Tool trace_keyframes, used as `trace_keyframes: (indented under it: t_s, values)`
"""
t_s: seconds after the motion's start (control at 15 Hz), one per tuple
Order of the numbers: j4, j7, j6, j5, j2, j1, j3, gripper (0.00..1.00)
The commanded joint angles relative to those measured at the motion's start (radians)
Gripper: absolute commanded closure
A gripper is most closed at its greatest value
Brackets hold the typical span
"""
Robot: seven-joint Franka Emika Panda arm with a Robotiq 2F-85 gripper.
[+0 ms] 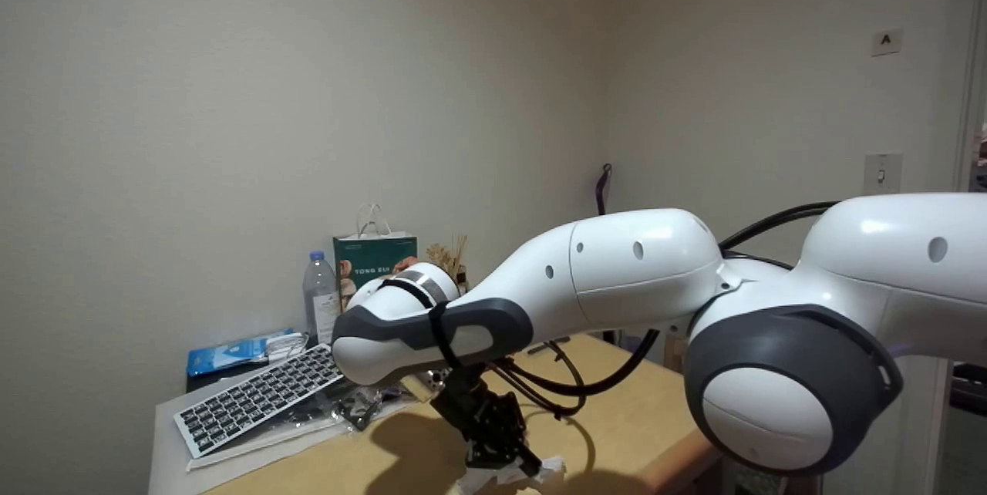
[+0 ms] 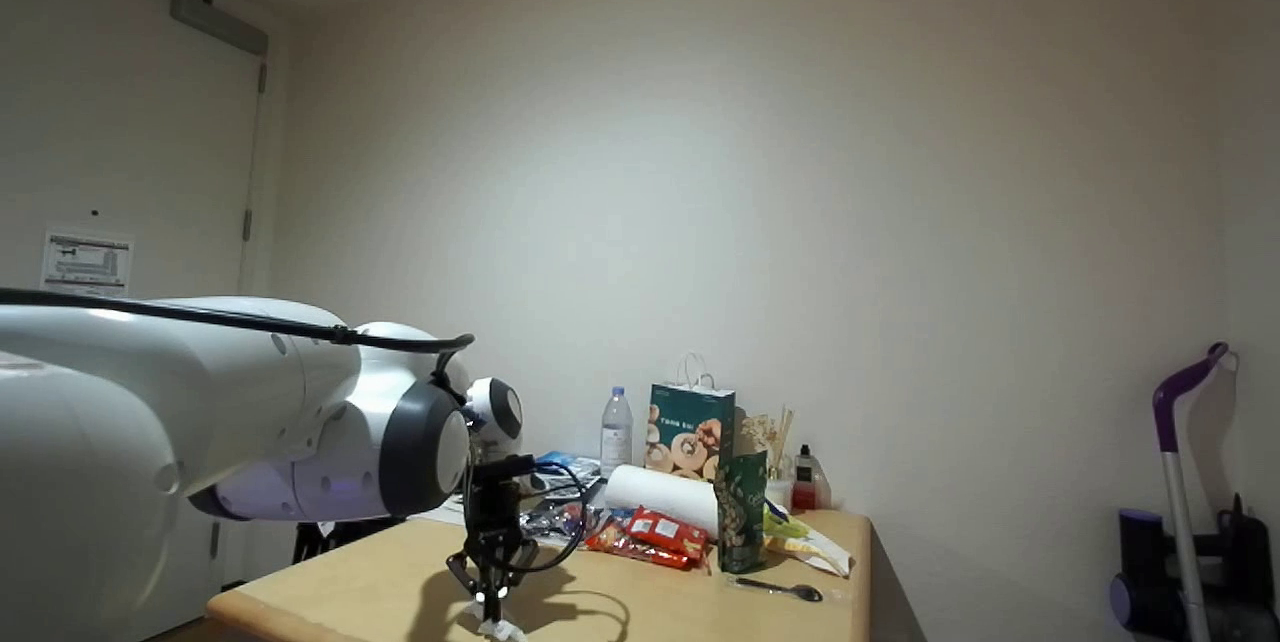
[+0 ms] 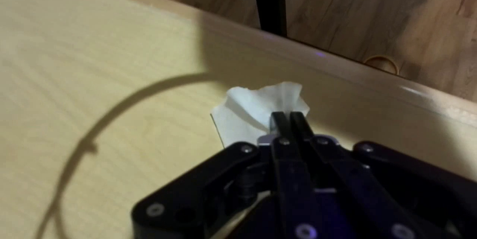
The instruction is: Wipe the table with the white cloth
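Black claw, tips down at tabletop lvl, jaws all but together w/ the cloth nipped betw. them: in the wrist view a fold runs into the fingertips. Cloth is on the table, near the rounded edge, wrinkled. Its wavy, irreg. side faces that edge; a straight side shows at L in the wrist view, running steeply down & slightly R till the claw hides it. Visible part spreads approx. L–R across the tips, more of it L of them. True long axis: can't tell, rest is hidden under the claw. In an ext. view bits of it show either side of the tips.

Further out: white arm w/ black cable; past the edge in the wrist view, a black post & wood floor.

Far part of table: keyboard, long axis slanting; blue pack behind it. Bottle upright beside green bag, both in both ext. views. Roll on its side, red packs in front, pouch standing at its R end, spoon flat nearby. Purple-handled stick by the wall, well apart from table.
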Motion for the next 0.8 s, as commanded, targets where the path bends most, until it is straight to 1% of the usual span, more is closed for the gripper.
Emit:
trace_keyframes:
  t_s: [0.0, 0.2, 0.33, 0.4, 0.53, 0.73]
  values:
    - [0.013, 0.008, -0.029, 0.008, 0.009, -0.009, -0.005, 0.95]
    - [0.003, 0.016, -0.035, 0.015, 0.005, -0.022, -0.004, 0.95]
    - [-0.034, -0.091, -0.099, 0.012, 0.006, -0.009, 0.012, 0.95]
    - [-0.048, -0.107, -0.127, 0.015, 0.009, -0.015, 0.016, 0.95]
    - [-0.069, -0.132, -0.184, 0.022, 0.017, -0.049, 0.022, 0.94]
    - [-0.071, -0.15, -0.238, 0.045, 0.03, -0.15, 0.03, 0.94]
